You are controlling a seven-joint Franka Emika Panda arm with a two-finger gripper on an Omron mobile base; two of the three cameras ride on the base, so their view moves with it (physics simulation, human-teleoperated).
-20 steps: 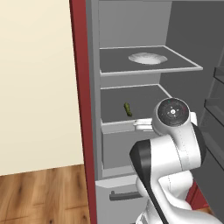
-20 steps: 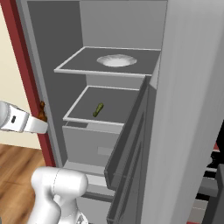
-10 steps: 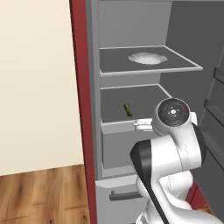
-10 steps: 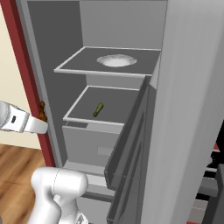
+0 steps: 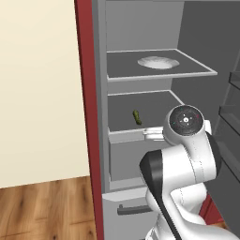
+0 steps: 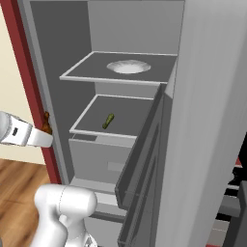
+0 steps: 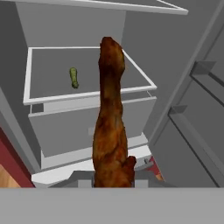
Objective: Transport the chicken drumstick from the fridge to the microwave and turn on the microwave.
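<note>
My gripper [image 7: 113,178] is shut on the chicken drumstick [image 7: 110,118], a reddish-brown piece that stands up from between the fingers in the hand view. In the right base view the gripper [image 6: 47,130] holds the drumstick [image 6: 47,122] just outside the fridge [image 6: 130,24], at the left edge of its opening and level with the lower shelf. The open fridge [image 5: 140,28] stands straight ahead, its grey shelves bare to see. The microwave is out of view.
A small green vegetable [image 5: 136,117] [image 6: 108,120] [image 7: 74,77] lies on the lower shelf. A white dish [image 5: 158,62] [image 6: 128,67] sits on the upper shelf. The open fridge door with racks [image 6: 144,159] stands at the right. A red cabinet side [image 5: 86,93] borders the fridge on the left.
</note>
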